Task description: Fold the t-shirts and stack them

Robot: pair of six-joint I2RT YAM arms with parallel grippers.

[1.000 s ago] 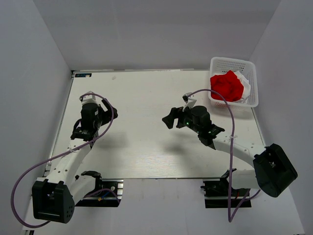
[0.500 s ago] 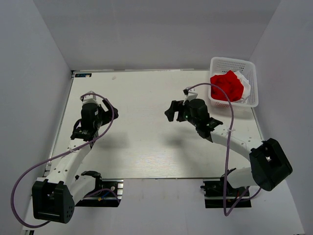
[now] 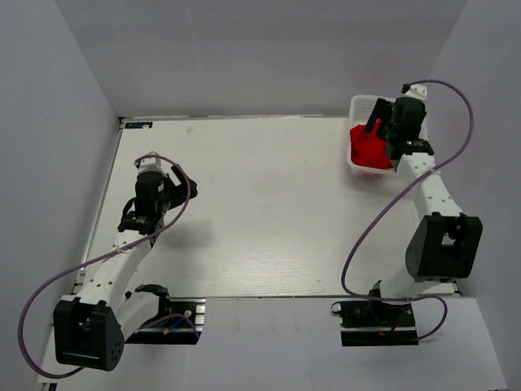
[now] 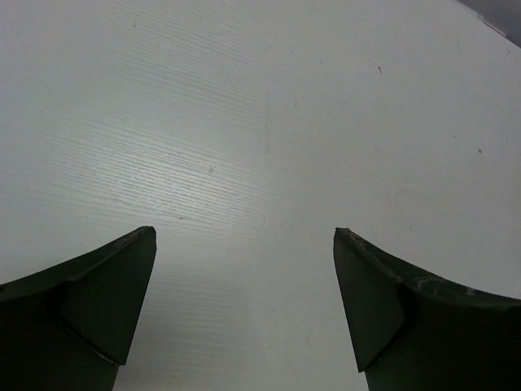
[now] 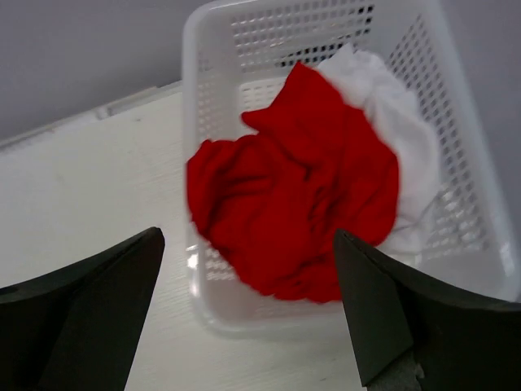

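at the far right of the table (image 3: 260,204), the right gripper (image 5: 246,238) hovers over the white lattice basket (image 5: 192,98), fingers spread wide, not touching the cloth. red t-shirt (image 5: 293,204) lies crumpled in the basket, on top of the white t-shirt (image 5: 399,130) peeking out at its right side. left gripper (image 4: 244,232) hangs over the tabletop at left, fingers spread apart.

The left arm (image 3: 110,269) and right arm (image 3: 431,187) are showing white links, black joint blocks, looping purple cables (image 3: 21,330) and dark wedge-shaped pincer fingers (image 4: 98,301).
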